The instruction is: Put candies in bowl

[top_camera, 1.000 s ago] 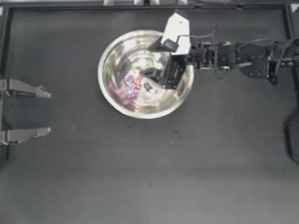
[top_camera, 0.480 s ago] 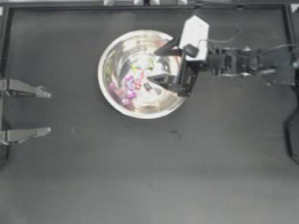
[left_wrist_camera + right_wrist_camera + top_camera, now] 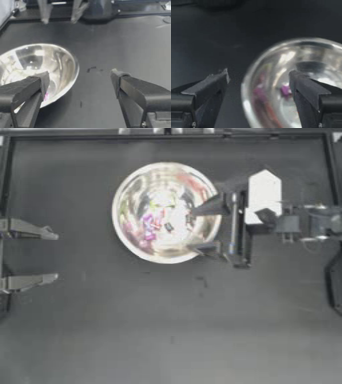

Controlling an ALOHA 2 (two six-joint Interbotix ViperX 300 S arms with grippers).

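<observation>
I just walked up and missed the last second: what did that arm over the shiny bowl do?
The right end effector, jaws open and holding nothing, has drawn back from over the middle of the bowl to its right rim. The candies stayed inside the bowl, which did not move. The left end effector stayed parked at the table's left edge.

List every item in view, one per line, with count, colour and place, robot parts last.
bowl: one, shiny silver, on the table's upper middle in the top view.
candies: inside the bowl; purple and pink show among reflections, exact count cannot be told.
table: one, dark, under everything.
right gripper: one, dark, open, at the bowl's right rim, empty.
left gripper: one, dark, open, parked at the table's left edge.
</observation>
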